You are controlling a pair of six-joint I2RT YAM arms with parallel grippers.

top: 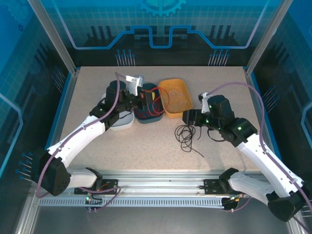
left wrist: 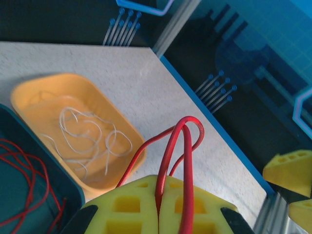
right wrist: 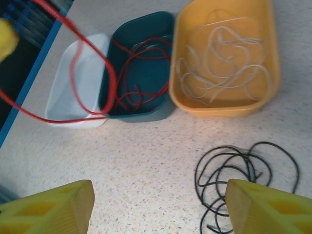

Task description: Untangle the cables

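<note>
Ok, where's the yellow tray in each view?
Top external: yellow tray at far centre, right end of the tray row.
Left wrist: left half, mid-height.
Right wrist: top right.
Shared landmark: the teal tray right beside it.

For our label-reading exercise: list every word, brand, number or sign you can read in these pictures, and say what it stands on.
Words, brands, numbers: none can be read anywhere.
Sign: a gear outline on the back wall, with no lettering.
</note>
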